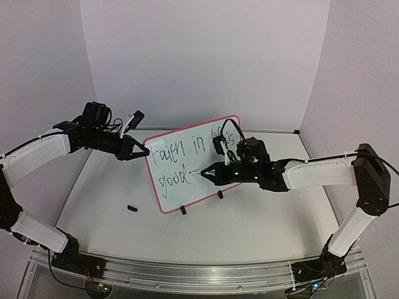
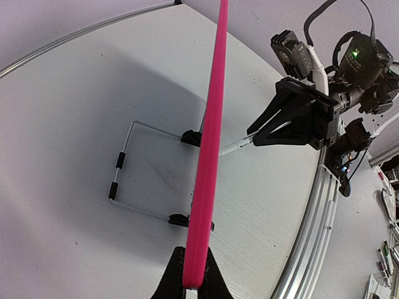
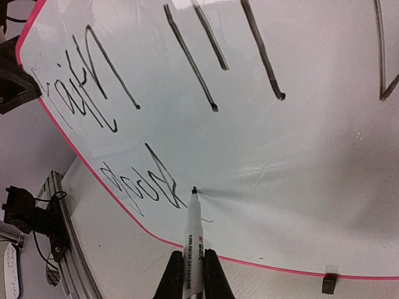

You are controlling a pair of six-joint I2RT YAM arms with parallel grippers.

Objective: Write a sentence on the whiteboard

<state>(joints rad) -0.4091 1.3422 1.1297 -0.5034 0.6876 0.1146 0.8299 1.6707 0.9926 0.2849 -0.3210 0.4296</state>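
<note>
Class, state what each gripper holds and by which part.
The left gripper clamps the whiteboard by its pink frame edge; the right gripper holds the marker by its barrel.

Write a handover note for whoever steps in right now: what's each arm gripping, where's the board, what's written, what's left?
Left gripper: jaws shut on the left edge of the whiteboard.
Right gripper: jaws shut on the marker, tip touching the board just after "good".
Whiteboard stands tilted on the table.
Done: two handwritten lines, roughly "faith in..." then "good".
Left: finish the sentence if more is meant, then lift the marker away.
</note>
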